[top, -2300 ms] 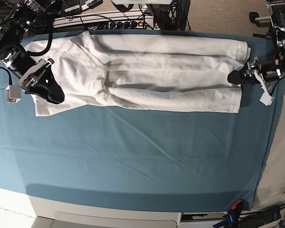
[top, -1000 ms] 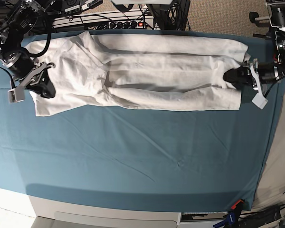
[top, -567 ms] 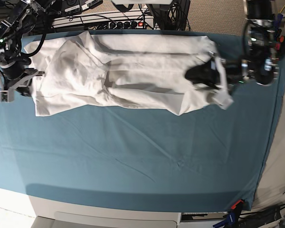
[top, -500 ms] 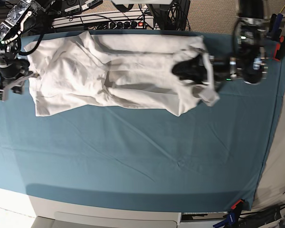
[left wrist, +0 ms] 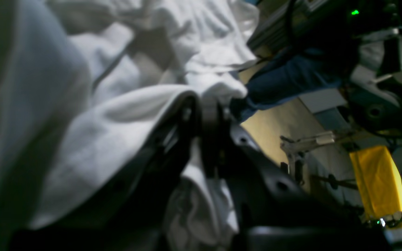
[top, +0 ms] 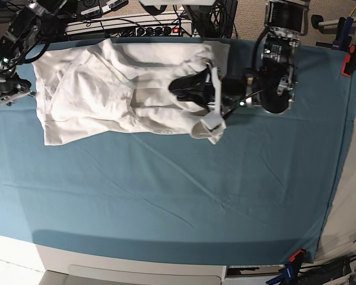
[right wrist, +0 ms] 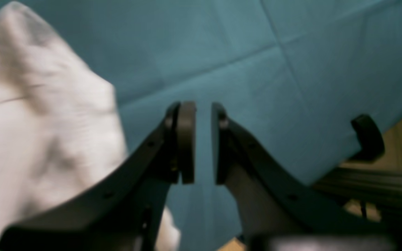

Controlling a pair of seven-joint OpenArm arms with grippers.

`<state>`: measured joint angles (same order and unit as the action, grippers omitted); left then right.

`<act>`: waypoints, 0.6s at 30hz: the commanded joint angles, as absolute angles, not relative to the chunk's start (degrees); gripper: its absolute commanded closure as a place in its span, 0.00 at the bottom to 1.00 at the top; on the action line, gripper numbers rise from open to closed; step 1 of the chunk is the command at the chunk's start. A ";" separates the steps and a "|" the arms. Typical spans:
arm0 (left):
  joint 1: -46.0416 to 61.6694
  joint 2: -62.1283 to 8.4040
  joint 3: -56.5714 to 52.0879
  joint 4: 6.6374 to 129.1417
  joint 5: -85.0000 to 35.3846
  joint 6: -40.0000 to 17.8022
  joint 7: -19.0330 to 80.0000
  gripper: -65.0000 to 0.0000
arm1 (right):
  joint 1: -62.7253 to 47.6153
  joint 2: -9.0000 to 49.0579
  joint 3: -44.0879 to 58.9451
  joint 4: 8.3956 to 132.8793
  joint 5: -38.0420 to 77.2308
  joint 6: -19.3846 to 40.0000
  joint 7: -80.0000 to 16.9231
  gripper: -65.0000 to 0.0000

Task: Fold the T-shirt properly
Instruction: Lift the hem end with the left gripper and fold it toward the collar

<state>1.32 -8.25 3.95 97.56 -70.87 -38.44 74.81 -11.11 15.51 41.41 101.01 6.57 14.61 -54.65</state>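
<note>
T-shirt (left wrist: 124, 132) cloth pinched between the clenched black fingers (left wrist: 209, 118) of the left gripper (left wrist: 204, 115), white fabric bunched above and below the pads in the left wrist view. Draped over the left finger, hanging in loose folds beneath. Blurred at the near edge of that view.

From the base view: left gripper (top: 187, 89) stretched out sideways over the middle of the shirt, carrying one end of the garment back across itself. Lifted edge curled under the gripper, a rolled white corner (top: 209, 126) drooping toward the teal cloth (top: 166, 202). Rest of the T-shirt (top: 95, 101) spread wrinkled on the far-left part of the table, near the back edge.

Right gripper (right wrist: 202, 139) released: two dark fingers (right wrist: 185, 139) parted by a narrow gap, nothing between them, only teal cloth visible through the gap. White fabric (right wrist: 40, 122) lying just beside the left finger, not gripped. In the base view, right gripper (top: 3, 98) at the left edge of the table, just off the shirt's end.

Power strip (top: 148, 29) and cables beyond the back edge of the table.
</note>
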 commanded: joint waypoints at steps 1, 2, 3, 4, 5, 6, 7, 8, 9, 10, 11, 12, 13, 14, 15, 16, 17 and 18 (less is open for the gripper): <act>0.10 -7.46 4.58 98.63 -72.23 -38.68 73.41 1.00 | -10.61 17.50 41.74 100.03 6.59 13.91 -53.04 0.86; -0.19 -7.16 5.19 98.63 -71.61 -38.65 72.95 1.00 | -10.55 18.22 41.74 98.15 6.59 13.52 -52.84 0.86; -0.45 -6.66 5.69 98.63 -70.72 -38.65 72.25 1.00 | -10.41 18.92 41.74 96.51 6.59 13.37 -52.77 0.86; -0.73 -6.28 6.22 98.63 -69.80 -38.65 71.61 1.00 | -10.31 19.55 41.71 95.18 6.68 13.04 -52.80 0.86; -1.08 -5.69 6.83 98.63 -69.04 -38.65 71.37 1.00 | -10.31 20.05 41.74 94.24 6.85 12.99 -52.80 0.86; -1.43 -5.32 7.40 98.63 -68.51 -38.63 71.05 1.00 | -10.33 20.45 41.74 93.76 6.85 12.97 -52.82 0.86; -1.69 -4.84 8.08 98.63 -67.55 -38.61 70.59 1.00 | -10.31 20.69 41.74 93.58 6.85 12.99 -52.93 0.86; -1.93 -4.43 8.73 98.61 -66.63 -38.63 70.22 1.00 | -10.31 20.82 41.74 93.65 6.92 12.97 -52.90 0.86; -1.96 -4.05 9.54 98.61 -65.87 -38.63 69.54 1.00 | -10.28 20.91 41.74 93.67 7.09 12.97 -52.86 0.86; -1.91 -3.57 10.26 98.59 -64.95 -38.59 69.06 1.00 | -10.28 20.95 41.71 93.69 7.57 12.99 -52.88 0.86; -1.91 -3.18 11.11 98.54 -64.16 -38.41 68.88 1.00 | -10.28 20.95 41.71 93.69 8.27 12.97 -52.86 0.86; -1.89 -2.81 11.86 98.52 -63.77 -38.44 68.90 1.00 | -10.28 20.93 41.71 93.69 8.93 12.99 -52.88 0.86; -1.89 -2.48 12.64 98.52 -63.48 -38.44 68.90 1.00 | -10.28 20.93 41.71 93.69 9.63 13.02 -52.90 0.86; -1.91 -2.20 13.41 98.52 -63.07 -38.44 68.58 1.00 | -10.28 20.95 41.71 93.69 10.00 13.02 -52.90 0.86; -1.91 -1.98 14.06 98.50 -62.33 -38.41 67.92 1.00 | -10.28 20.95 41.71 93.69 10.11 13.04 -52.88 0.86; -1.91 -1.69 14.66 98.50 -61.04 -38.41 67.18 1.00 | -10.28 20.95 41.71 93.69 10.07 13.04 -52.90 0.86; -1.91 -1.39 15.16 98.50 -59.68 -38.41 66.37 1.00 | -10.28 20.95 41.71 93.69 10.07 13.04 -52.93 0.86; -1.91 -1.13 15.51 98.50 -58.65 -38.44 65.87 1.00 | -10.28 20.95 41.71 93.69 10.07 13.04 -52.95 0.86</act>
<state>-1.02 -1.76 15.44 97.54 -56.84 -38.02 67.40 -10.79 19.66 41.39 92.73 10.37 13.28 -54.15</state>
